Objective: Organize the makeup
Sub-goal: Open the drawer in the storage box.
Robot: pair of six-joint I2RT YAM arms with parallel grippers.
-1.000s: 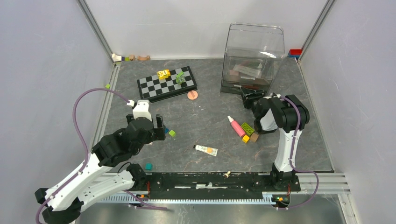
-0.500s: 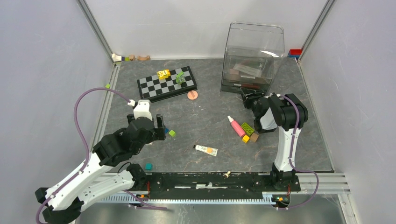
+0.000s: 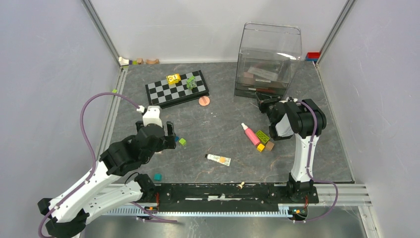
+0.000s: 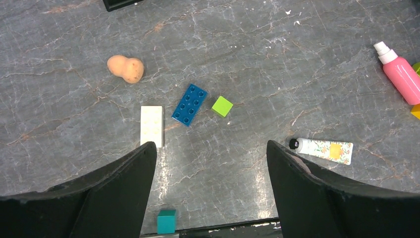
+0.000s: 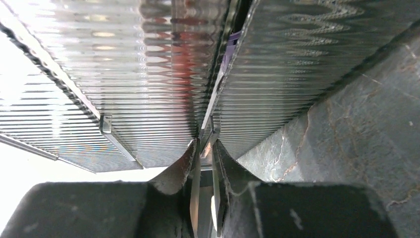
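1. Closing just now, the right gripper [image 5: 204, 144] pinches a thin clear tab [image 5: 214, 99] on the ribbed transparent plastic drawer [image 5: 148, 74]; opening storage likely follows.
2. Left gripper [image 4: 210, 148] hangs spread, empty, near the cream printed tube [image 4: 324, 149].

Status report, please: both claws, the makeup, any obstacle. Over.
Left claw open, empty, above blocks. Right claw pinched on drawer handle of organizer. Pink tube, cream tube loose on table. Blocks beside pink tube.

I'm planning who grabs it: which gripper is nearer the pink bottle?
Right. The right gripper is just beyond the pink bottle, at the clear box; the left gripper is far off to its left.
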